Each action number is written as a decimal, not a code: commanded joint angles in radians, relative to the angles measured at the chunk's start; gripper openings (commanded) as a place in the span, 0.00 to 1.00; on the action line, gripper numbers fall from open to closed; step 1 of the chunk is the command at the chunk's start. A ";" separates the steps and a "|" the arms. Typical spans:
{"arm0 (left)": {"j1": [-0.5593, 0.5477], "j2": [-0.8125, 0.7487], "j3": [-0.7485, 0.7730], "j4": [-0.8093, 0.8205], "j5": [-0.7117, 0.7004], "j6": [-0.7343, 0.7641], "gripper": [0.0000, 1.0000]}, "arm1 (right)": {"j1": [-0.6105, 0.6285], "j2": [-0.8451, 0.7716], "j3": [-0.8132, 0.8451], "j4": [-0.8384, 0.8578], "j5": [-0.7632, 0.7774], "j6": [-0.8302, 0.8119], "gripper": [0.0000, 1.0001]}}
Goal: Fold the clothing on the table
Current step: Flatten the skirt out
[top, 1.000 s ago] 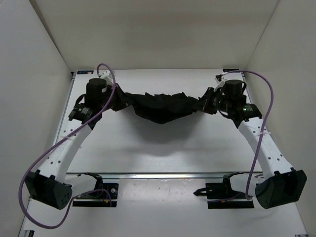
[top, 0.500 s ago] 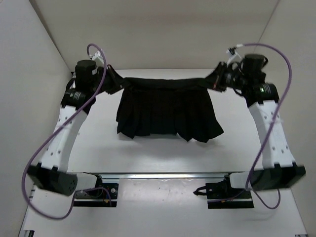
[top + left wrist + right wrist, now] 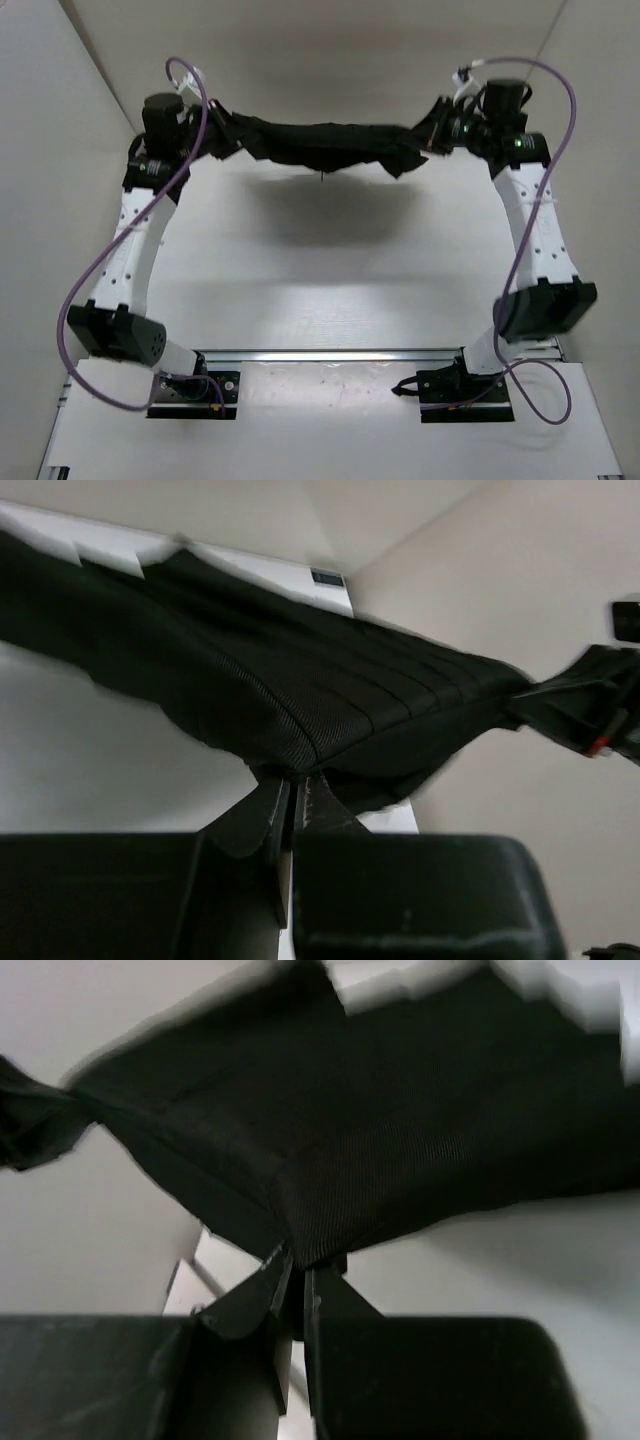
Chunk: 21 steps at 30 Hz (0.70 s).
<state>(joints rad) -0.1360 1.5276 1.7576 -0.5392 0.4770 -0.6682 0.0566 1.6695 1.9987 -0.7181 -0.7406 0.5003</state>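
Black pleated clothing (image 3: 320, 145) is hanging bunched in the air between both arms, over the far part of the table (image 3: 330, 290). Left gripper (image 3: 295, 788) and right gripper (image 3: 297, 1265) are each clamping a thin bite of fabric edge. Likely risks: an edge slipping free under tension, or the sagging middle crumpling on landing.

Here's a robotics lab test cell: a bare white tabletop (image 3: 320, 290) boxed in on three sides by plain white walls (image 3: 70, 130) (as blank as a photo booth). A silver metal rail (image 3: 330, 354) runs along the near edge. Two white robot arms (image 3: 130, 250) stand bolted to black mounting plates (image 3: 190, 393), and purple cables (image 3: 62, 322) loop loose off them.
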 commanded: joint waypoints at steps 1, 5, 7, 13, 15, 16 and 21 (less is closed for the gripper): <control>-0.016 -0.162 -0.259 0.047 -0.001 -0.008 0.02 | 0.006 -0.215 -0.326 0.058 0.084 -0.045 0.00; -0.046 -0.396 -0.698 0.104 -0.041 -0.044 0.11 | 0.040 -0.433 -0.890 0.218 0.133 0.020 0.00; -0.045 -0.464 -0.954 0.084 -0.063 -0.062 0.27 | 0.077 -0.523 -1.062 0.232 0.159 0.030 0.12; -0.085 -0.569 -1.243 0.039 -0.075 -0.039 0.61 | 0.098 -0.628 -1.302 0.191 0.242 0.018 0.52; -0.117 -0.599 -1.276 0.047 -0.093 -0.062 0.63 | 0.094 -0.637 -1.324 0.180 0.257 0.021 0.53; -0.113 -0.601 -1.277 0.054 -0.107 -0.073 0.63 | 0.098 -0.633 -1.328 0.171 0.273 0.023 0.53; -0.168 -0.540 -1.255 0.071 -0.218 -0.053 0.66 | 0.159 -0.640 -1.388 0.163 0.391 0.116 0.54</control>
<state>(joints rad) -0.2802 0.9569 0.4679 -0.5064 0.3473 -0.7246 0.1783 1.0451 0.6502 -0.5793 -0.4374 0.5552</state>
